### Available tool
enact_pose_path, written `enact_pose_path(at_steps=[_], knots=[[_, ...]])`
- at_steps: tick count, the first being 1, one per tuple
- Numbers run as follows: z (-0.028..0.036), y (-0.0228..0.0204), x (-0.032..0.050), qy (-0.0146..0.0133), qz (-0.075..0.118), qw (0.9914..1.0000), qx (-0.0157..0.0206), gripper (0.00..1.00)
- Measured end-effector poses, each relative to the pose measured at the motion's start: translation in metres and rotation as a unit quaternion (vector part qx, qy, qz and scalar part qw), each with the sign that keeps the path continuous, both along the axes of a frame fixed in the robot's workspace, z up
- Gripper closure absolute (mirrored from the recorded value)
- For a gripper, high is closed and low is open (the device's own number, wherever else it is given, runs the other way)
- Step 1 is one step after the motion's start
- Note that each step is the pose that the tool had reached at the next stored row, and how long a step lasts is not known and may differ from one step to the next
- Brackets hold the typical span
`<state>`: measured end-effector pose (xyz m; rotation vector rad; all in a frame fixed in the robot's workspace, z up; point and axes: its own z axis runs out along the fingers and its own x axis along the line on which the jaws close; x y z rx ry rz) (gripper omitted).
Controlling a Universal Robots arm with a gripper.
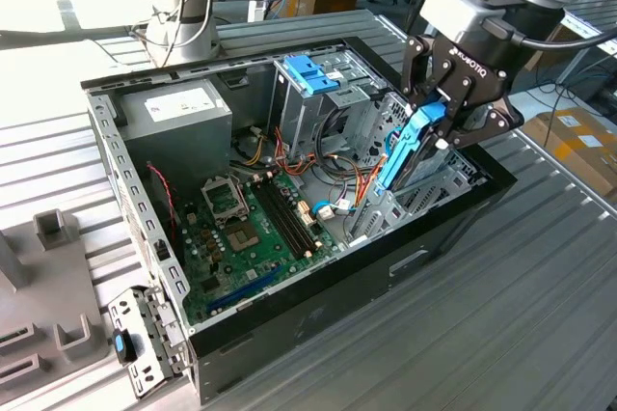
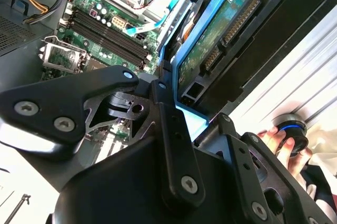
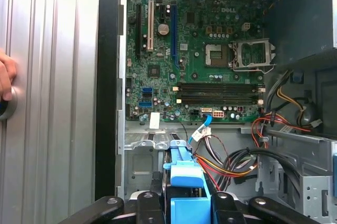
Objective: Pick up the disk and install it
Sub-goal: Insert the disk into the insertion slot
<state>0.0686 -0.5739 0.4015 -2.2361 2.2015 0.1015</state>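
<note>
Pinching one disk (image 1: 410, 146) between my two fingers (image 1: 461, 93), I, the gripper (image 1: 439, 117), hold it tilted over the open computer case (image 1: 318, 305); one motherboard (image 3: 195, 71) lies below, one hand (image 3: 6, 74) rests nearby.

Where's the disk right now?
In the exterior view the disk is on that view's right, tilted steeply in the end effector, over the open computer case beside its drive cage.
</note>
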Motion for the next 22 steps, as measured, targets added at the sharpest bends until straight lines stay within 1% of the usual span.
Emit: enact_pose_path(at_steps=[10,22], knots=[[-0.0024,0.0,0.0,0.0,0.0,1.0,0.0001,0.63],[-0.0069,0.0,0.0,0.0,0.0,1.0,0.0,0.63]])
